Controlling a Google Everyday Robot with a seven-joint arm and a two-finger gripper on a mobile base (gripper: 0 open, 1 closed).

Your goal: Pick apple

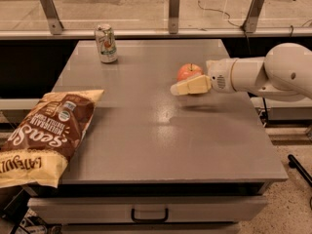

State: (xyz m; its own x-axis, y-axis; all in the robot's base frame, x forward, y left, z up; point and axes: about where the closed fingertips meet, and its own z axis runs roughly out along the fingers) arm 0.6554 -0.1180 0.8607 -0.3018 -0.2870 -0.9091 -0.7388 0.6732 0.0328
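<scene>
At far left a large brown-and-cream crinkled snack bag [51, 133] lies flat on the grey rectangular tabletop [146, 140]. Its lower end hangs over the table's left edge and the picture border cuts it off. Toward the back left corner a small silver drink can [106, 44] stands upright, well apart from the bag and from everything else. Below the table's front edge is a pale drawer front with a dark handle [149, 214].

Right of centre is the small round orange-red apple [187, 70], with a short dark stem on top. The open stretch of table between it and the can holds nothing in the way. The cream-coloured gripper [176, 88] points left, directly in front of the apple, and covers its lower part. A shadow lies on the table beneath the gripper. The apple rests on the table, and the jaws are apart, not clamped on the fruit. The white rounded arm [265, 74] reaches in from the right and is cut off at that edge.
</scene>
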